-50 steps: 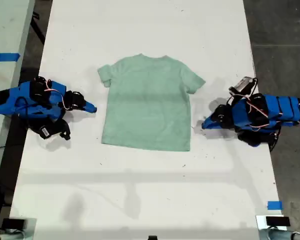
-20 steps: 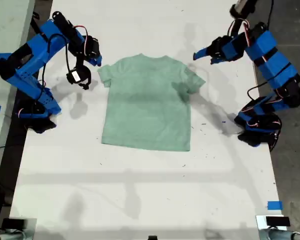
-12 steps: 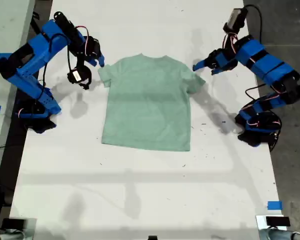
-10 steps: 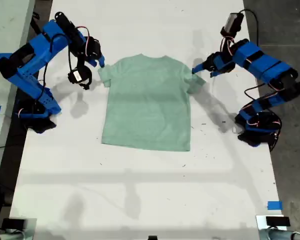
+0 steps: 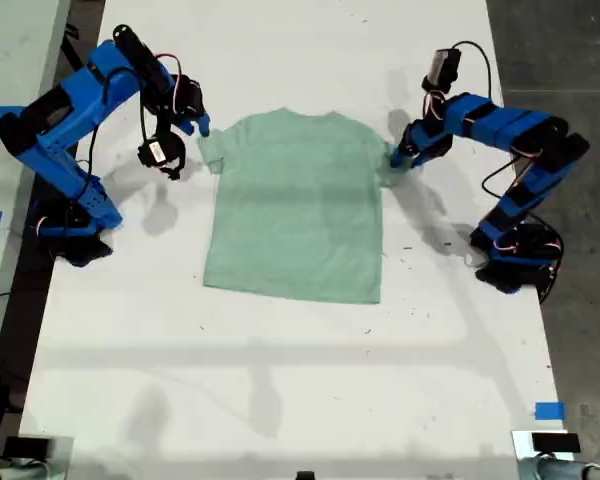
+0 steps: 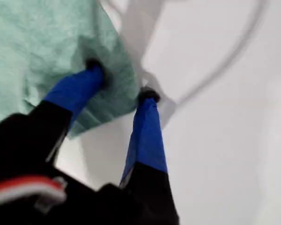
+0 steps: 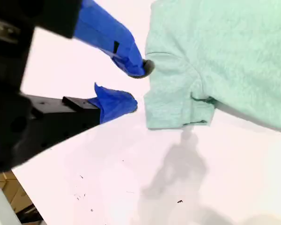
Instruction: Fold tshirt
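My first gripper (image 6: 122, 82) stood with its jaws apart, astride the hem of one sleeve of the tshirt (image 5: 295, 205): one fingertip (image 6: 94, 65) pressed down on the cloth, the other touched the bare white table (image 5: 280, 380) just off the sleeve's edge. My second gripper (image 7: 136, 86) was also open, hovering beside the opposite sleeve, its upper tip at the sleeve's edge and nothing between the jaws. The shirt lay flat, collar toward the table's far edge in the exterior view, midway between its two long sides. To do the pinch well, I judged the first gripper should slide its outer tip under the hem before closing, and the second should come down and over the sleeve edge, so both lift together and the cloth does not skew.
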You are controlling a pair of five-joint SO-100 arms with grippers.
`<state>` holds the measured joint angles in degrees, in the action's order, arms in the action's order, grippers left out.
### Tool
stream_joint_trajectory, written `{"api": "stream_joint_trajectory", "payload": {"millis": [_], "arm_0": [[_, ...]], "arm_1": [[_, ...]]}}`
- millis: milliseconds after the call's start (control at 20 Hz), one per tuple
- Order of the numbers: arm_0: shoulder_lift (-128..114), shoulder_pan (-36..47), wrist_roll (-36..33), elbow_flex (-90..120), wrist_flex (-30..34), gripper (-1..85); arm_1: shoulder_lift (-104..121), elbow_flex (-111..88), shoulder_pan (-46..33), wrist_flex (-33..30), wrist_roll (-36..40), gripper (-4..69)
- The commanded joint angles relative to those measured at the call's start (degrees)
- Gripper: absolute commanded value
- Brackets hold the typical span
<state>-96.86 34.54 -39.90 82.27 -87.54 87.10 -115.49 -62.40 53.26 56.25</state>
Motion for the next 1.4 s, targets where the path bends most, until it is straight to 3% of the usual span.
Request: {"api": "stream_joint_trajectory", "payload": {"millis": [0,250,400,500,800,1050,1150,1250,1300,1350], "arm_0": [[-0.3,0.3,-0.5,-1.0,-0.3,6.4],[-0.3,0.0,-0.4,-0.7,-0.4,6.3],[-0.4,0.0,-0.4,0.1,-0.3,6.3],[-0.4,-0.1,-0.4,0.8,0.3,6.3],[-0.4,-0.7,-0.3,0.8,0.2,6.3],[-0.4,-1.5,-0.1,0.6,-0.4,6.3],[-0.4,-1.8,0.0,0.5,-0.4,7.3],[-0.4,-1.9,0.0,0.4,-0.3,8.3],[-0.4,-1.9,0.0,0.4,-0.4,8.6],[-0.4,-1.9,0.0,0.2,-0.4,9.3]], "arm_1": [[-0.3,1.3,-0.6,-0.2,0.0,-1.6],[6.5,4.3,1.8,8.1,1.1,-1.6],[12.0,13.5,8.1,21.4,0.4,-1.6],[13.9,19.7,13.6,24.3,-2.8,-1.6],[-1.8,37.7,26.7,16.0,-12.0,-1.6],[-16.5,41.0,25.6,4.4,-13.1,-1.5],[-22.7,41.0,23.1,0.4,-12.0,13.9],[-27.2,44.0,22.9,0.0,-11.0,23.2],[-27.7,45.4,23.1,1.2,-9.8,38.6],[-26.9,47.3,23.4,4.6,-9.7,38.4]]}}
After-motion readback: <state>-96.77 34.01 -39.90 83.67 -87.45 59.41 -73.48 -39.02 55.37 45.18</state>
